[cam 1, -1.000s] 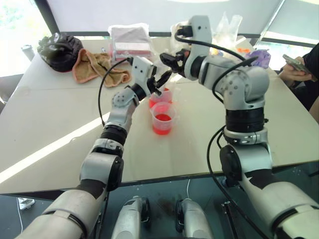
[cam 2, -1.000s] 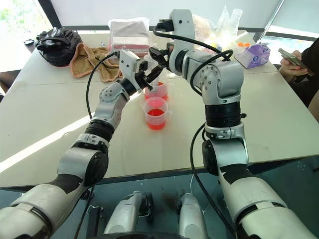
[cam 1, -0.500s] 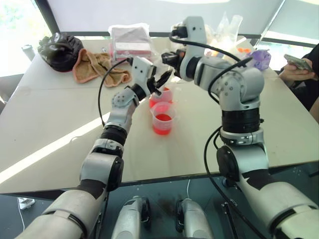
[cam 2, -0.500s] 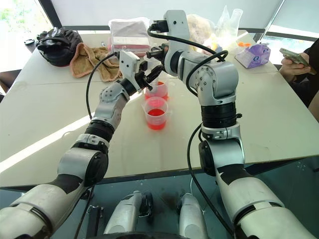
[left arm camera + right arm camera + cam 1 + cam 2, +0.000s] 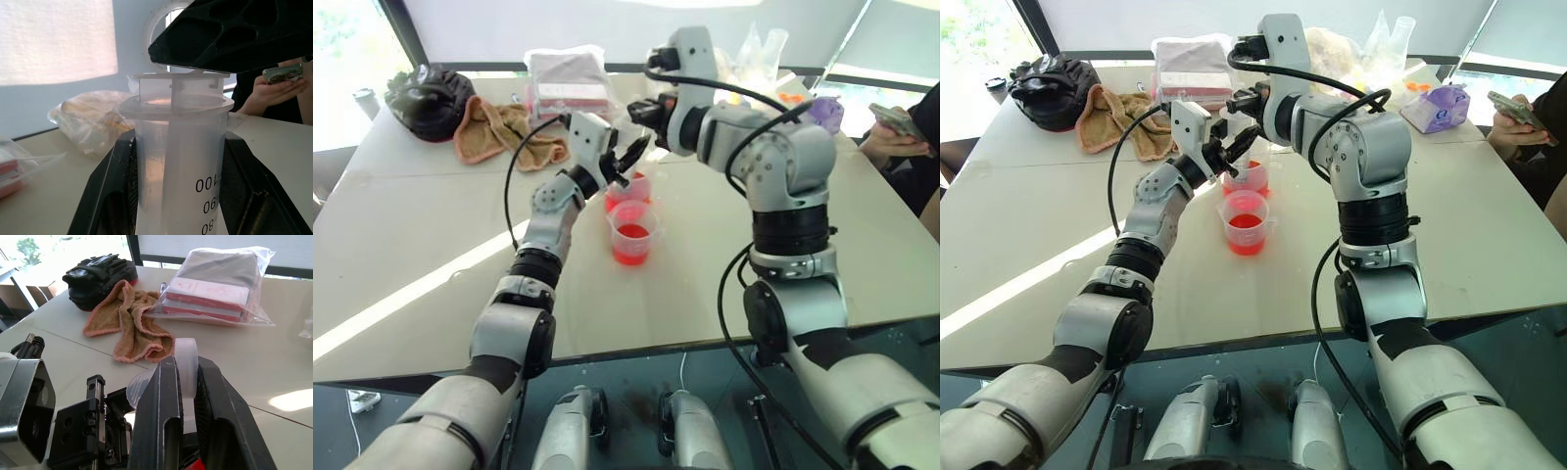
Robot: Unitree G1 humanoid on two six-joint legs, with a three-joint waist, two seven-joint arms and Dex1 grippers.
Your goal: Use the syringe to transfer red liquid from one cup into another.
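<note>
Currently, mid-frame, the left gripper is clamping the syringe barrel over the far cup while the right gripper is pinching its plunger, so next likely calls for a steady plunger stroke.

We reach both arms forward over the bench, wrists meeting near the middle. Our left hand angles upward and to the right, its fingers clamped on the syringe barrel. Our right hand points level toward the left, just above the left one, its fingers pinched onto the plunger's white top.
</note>
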